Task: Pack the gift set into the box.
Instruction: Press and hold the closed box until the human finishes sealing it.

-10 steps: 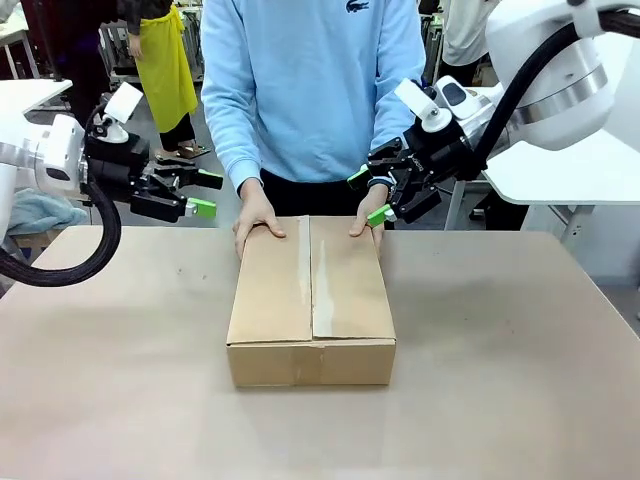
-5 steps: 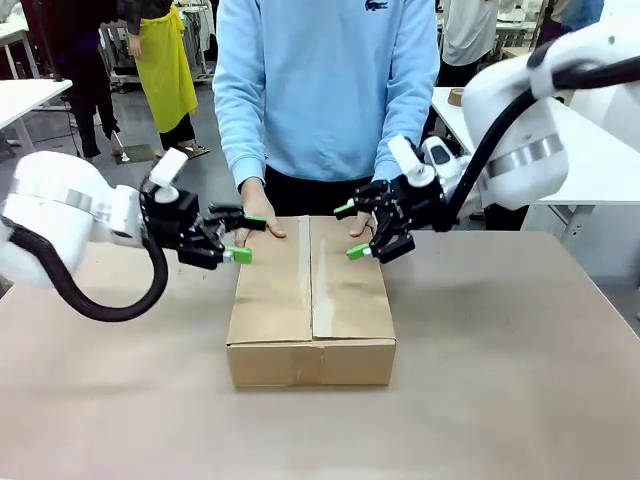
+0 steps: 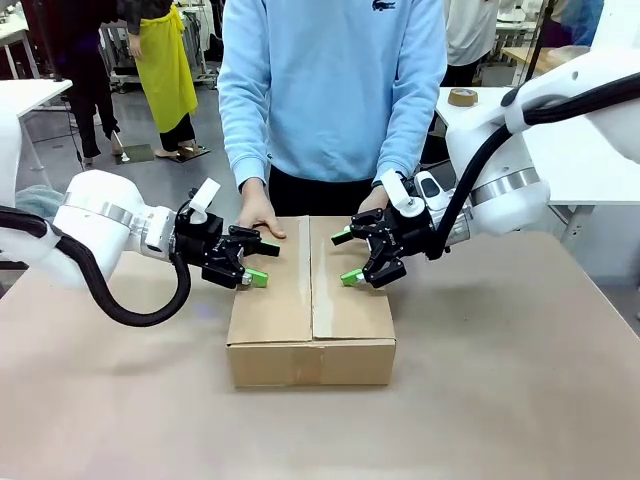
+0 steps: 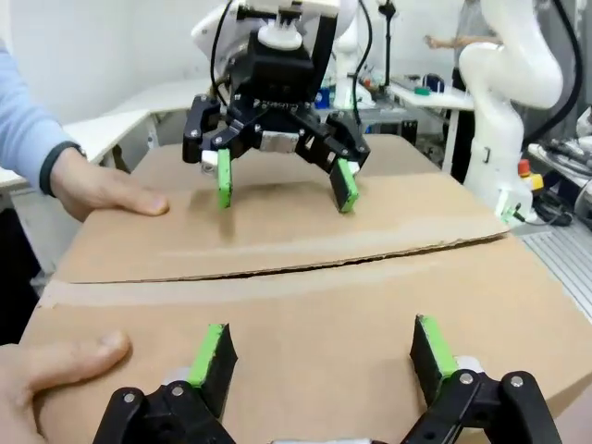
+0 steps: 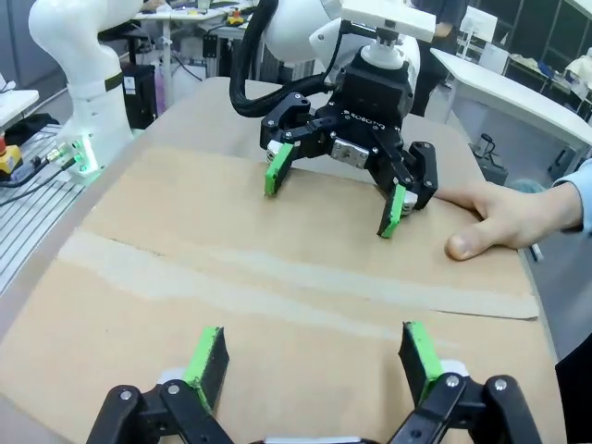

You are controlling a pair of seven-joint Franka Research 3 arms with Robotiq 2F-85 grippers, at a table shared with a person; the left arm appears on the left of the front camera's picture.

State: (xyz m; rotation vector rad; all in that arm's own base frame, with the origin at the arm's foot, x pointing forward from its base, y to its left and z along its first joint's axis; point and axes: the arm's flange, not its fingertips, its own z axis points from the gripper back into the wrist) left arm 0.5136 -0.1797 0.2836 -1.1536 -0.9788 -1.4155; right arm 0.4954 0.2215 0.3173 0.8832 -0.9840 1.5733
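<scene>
The box (image 3: 310, 300) lies on the table with its top flaps folded flat and a seam down the middle. The gift set is hidden. A person presses both hands (image 3: 258, 215) on the far end of the flaps. My left gripper (image 3: 262, 260) is open just over the left flap, fingers pointing toward the seam. Facing it over the right flap is my right gripper (image 3: 346, 258), also open. In the left wrist view my own gripper (image 4: 321, 347) hovers low over the box (image 4: 277, 305), opposite the right gripper (image 4: 283, 185). The right wrist view shows its gripper (image 5: 310, 356) facing the left gripper (image 5: 333, 190).
The brown table (image 3: 500, 380) has free room in front of the box and to its left and right. A roll of tape (image 3: 461, 97) sits on a white table at the back right. The person's thumb (image 4: 55, 365) rests near my left fingers.
Both arms swung down and inward from beside the person's hands to just above the box's flaps. The person's hands stay on the far end.
</scene>
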